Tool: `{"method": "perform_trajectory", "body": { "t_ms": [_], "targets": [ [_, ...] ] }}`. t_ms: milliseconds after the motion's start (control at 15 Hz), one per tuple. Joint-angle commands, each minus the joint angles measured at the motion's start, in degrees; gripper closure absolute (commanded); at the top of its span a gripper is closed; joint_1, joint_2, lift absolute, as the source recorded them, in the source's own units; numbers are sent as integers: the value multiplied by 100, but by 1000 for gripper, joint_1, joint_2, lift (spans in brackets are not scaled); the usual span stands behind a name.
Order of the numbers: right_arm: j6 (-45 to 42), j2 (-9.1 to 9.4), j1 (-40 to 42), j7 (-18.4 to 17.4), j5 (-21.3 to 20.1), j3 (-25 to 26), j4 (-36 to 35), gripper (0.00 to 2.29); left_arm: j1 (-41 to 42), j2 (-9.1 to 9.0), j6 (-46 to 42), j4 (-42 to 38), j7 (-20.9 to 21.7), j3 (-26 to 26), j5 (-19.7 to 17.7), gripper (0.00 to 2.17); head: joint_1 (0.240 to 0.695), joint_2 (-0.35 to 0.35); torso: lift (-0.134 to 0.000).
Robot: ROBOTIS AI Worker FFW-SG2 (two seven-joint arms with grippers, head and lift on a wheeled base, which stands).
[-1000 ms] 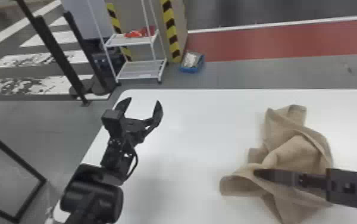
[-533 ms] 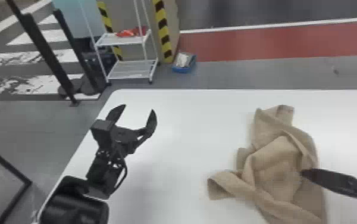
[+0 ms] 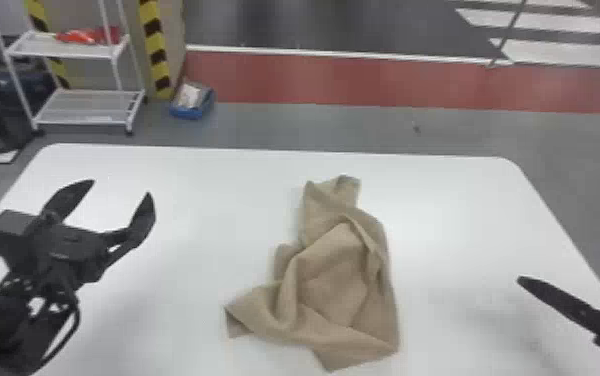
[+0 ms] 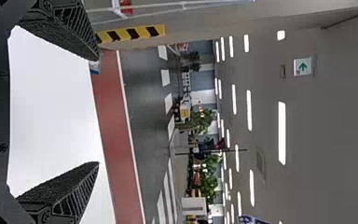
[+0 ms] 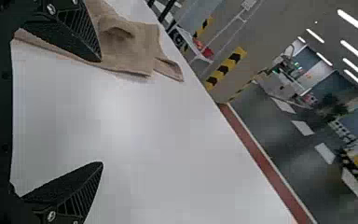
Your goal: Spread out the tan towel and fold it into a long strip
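Note:
The tan towel (image 3: 334,280) lies crumpled on the white table, with folds piled in its middle, one corner pointing left and a narrow end toward the far edge. Left of it, above the table, my left gripper (image 3: 121,186) stands open and empty; the left wrist view shows the same gripper (image 4: 98,111) with fingers wide apart. My right gripper (image 3: 520,281) is at the right, apart from the towel. In the right wrist view that gripper (image 5: 101,112) is open with nothing between its fingers, and the towel (image 5: 130,46) lies beyond one finger.
The white table (image 3: 204,210) has rounded far corners. Past it on the floor stand a white wire shelf (image 3: 84,105) with red items, a striped post (image 3: 154,50) and a blue bin (image 3: 192,102).
The head view has swung rightward, so the towel shows nearer its centre. My right gripper, earlier over the towel, has moved off it to the right. The left gripper remains open.

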State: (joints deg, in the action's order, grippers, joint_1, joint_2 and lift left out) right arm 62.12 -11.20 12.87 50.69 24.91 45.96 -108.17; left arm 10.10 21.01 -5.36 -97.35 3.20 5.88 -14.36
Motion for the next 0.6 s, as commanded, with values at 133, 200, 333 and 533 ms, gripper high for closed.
{"method": "perform_trajectory", "body": {
  "t_ms": [133, 200, 333, 533],
  "targets": [
    [-1399, 197, 199, 257, 207, 387, -20, 211, 256, 43, 1025, -583, 445, 71, -480, 218, 695, -248, -124],
    [-1891, 294, 225, 257, 207, 378, -20, 218, 256, 34, 1253, -610, 524, 176, -498, 221, 695, -266, -124],
    [-2155, 408, 243, 257, 198, 370, -11, 218, 221, 8, 1482, -618, 726, 396, -498, 252, 695, -313, -124],
    [-2419, 478, 392, 257, 207, 334, -20, 218, 89, -18, 1851, -610, 884, 783, -515, 326, 695, -350, -124]
  ]
}}
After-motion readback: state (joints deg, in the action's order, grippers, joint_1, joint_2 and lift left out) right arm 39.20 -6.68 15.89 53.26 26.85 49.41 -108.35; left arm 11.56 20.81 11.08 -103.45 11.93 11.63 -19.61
